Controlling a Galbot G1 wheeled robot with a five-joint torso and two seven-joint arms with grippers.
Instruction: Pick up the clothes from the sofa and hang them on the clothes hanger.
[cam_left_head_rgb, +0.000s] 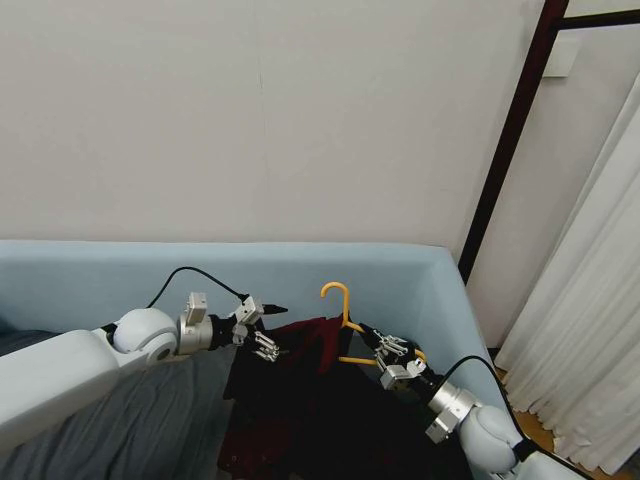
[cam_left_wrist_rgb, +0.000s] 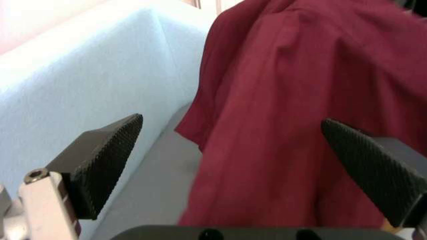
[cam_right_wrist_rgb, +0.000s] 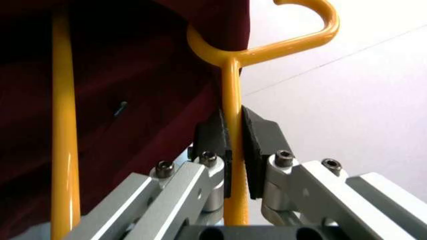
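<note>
A dark red garment hangs on a yellow hanger above the light blue sofa. My right gripper is shut on the hanger's arm; in the right wrist view its pads clamp the yellow hanger with the red garment draped over it. My left gripper is open beside the garment's left shoulder. In the left wrist view its black fingertips stand wide apart, with the red garment ahead of them and nothing held.
A dark grey blanket covers the sofa seat on the left. A dark vertical pole rises at the right against the wall, with white curtains beyond it. The sofa's backrest lies behind the hanger.
</note>
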